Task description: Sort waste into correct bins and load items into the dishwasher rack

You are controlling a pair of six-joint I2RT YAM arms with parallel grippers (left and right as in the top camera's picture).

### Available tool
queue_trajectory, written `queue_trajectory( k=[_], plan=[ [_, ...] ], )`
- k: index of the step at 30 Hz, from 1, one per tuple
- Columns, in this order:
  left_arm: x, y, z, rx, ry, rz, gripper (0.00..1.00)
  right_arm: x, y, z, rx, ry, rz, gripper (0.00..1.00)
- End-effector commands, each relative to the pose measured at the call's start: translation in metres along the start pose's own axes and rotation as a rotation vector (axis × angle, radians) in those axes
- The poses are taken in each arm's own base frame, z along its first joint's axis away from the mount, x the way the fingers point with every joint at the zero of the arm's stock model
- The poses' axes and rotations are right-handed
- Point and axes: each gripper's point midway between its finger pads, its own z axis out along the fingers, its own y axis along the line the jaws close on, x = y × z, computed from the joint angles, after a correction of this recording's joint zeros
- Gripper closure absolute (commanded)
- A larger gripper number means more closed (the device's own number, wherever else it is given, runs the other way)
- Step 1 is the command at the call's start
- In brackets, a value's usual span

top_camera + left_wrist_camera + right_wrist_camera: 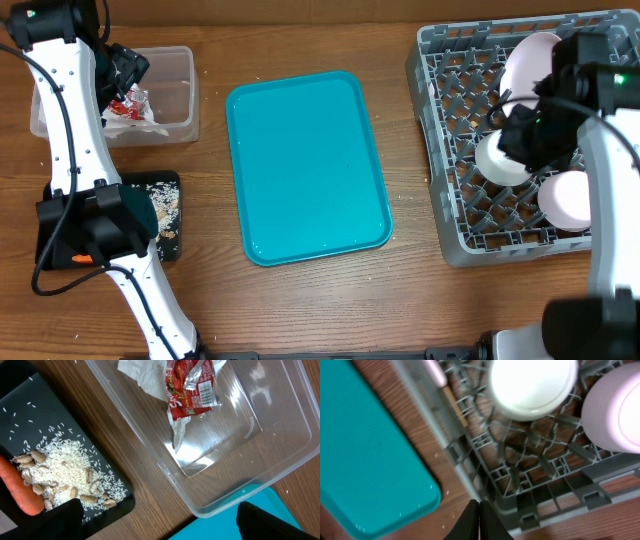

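My left gripper (125, 68) (160, 527) is open and empty, above the near corner of a clear plastic bin (182, 95) (280, 467). The bin holds a red snack wrapper (192, 387) (125, 108) and crumpled white paper (142, 372). A black tray (165, 185) (30, 420) holds rice (62, 467), nuts and a carrot (20, 492). My right gripper (520, 135) (479, 520) is shut and empty over the grey dishwasher rack (440, 130) (520, 467). In the rack are a white bowl (500, 160) (532, 382), a pink bowl (565, 198) (615, 407) and a pink plate (528, 60).
An empty teal tray (305, 165) (365, 445) lies mid-table between the bins and the rack; its corner shows in the left wrist view (210, 527). A few crumbs lie on the wood by the rack's front corner (445, 492).
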Motion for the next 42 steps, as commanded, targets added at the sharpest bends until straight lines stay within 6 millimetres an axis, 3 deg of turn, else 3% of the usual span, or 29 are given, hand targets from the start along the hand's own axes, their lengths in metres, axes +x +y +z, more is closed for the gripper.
queue_trajectory(
  k=[1,5,7,13,14,15,33,37,42],
  plan=[
    [-0.002,-0.001,-0.004,-0.001,-0.02,-0.01,0.0,0.021,0.008,-0.032,-0.001,-0.097,-0.039,0.92],
    [-0.002,-0.001,-0.004,-0.001,-0.02,-0.01,0.0,0.054,0.014,-0.03,-0.014,-0.105,-0.04,0.92],
    [-0.002,-0.001,-0.004,-0.001,-0.02,-0.01,0.0,0.079,0.021,-0.019,-0.039,-0.11,-0.047,0.91],
    [-0.002,-0.001,-0.004,-0.001,-0.02,-0.01,0.0,0.12,0.027,0.01,-0.105,-0.125,0.016,0.85],
    [-0.002,-0.001,-0.004,-0.001,-0.02,-0.01,0.0,0.124,0.027,0.012,-0.104,-0.119,0.017,0.06],
    [-0.002,-0.001,-0.004,-0.001,-0.02,-0.01,0.0,0.127,0.026,0.015,-0.102,-0.112,0.011,0.0],
    [-0.002,-0.001,-0.004,-0.001,-0.02,-0.01,0.0,0.126,0.027,0.027,-0.076,-0.087,-0.039,0.0],
    [-0.002,-0.001,-0.004,-0.001,-0.02,-0.01,0.0,0.119,0.033,0.041,-0.096,-0.115,-0.079,0.0],
    [-0.002,-0.001,-0.004,-0.001,-0.02,-0.01,0.0,0.116,0.042,0.076,-0.161,-0.168,-0.096,0.0]
  ],
)
